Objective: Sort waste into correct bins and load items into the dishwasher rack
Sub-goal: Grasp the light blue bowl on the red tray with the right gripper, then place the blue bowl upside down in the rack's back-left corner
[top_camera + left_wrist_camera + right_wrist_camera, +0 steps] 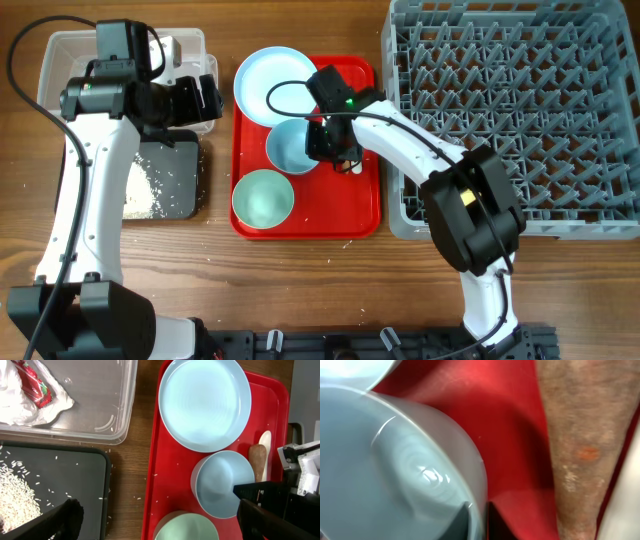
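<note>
My right gripper (479, 521) is shut on the rim of a pale blue bowl (395, 475) on the red tray; both also show in the overhead view, gripper (325, 140) and bowl (288, 150). The brown sausage-shaped piece (585, 435) lies just right of the bowl, with the white spoon (264, 440) beside it. The round plate (265, 80) and a second, greenish bowl (263, 198) sit on the same tray. My left gripper (160, 520) is open and empty above the tub's right end. The wrapper (32, 385) and napkin (20, 405) lie in the clear tub (60, 60). Rice crumbs (15, 495) lie in the black tray (175, 185). The yellow cup is out of view.
The grey dishwasher rack (520, 100) fills the right side, just apart from the red serving tray (305, 215). A few rice grains are scattered on the wooden table between the black tray and the red tray (135, 497).
</note>
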Controlling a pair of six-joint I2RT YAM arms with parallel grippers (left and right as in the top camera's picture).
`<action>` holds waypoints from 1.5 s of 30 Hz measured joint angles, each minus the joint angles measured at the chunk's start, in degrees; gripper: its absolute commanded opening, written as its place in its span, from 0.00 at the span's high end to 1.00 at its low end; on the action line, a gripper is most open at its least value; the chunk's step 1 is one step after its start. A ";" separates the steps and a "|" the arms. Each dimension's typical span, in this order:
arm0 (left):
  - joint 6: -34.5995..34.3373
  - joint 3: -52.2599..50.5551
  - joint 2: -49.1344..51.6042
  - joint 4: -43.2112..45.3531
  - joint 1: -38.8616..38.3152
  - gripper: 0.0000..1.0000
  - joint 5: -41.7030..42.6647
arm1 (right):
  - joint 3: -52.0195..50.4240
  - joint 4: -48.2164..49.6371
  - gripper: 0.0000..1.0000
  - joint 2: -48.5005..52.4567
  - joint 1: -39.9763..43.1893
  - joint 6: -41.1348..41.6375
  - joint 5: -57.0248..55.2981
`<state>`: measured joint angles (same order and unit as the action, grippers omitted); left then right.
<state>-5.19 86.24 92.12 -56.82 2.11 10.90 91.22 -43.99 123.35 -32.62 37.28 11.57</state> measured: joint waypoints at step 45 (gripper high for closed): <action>0.00 0.00 0.02 -0.04 0.00 0.00 -0.42 | 1.44 49.09 0.96 3.26 14.47 -55.93 -75.71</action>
<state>-5.19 86.24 92.14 -56.86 2.11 10.48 92.66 5.10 126.61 -18.15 -18.65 -64.14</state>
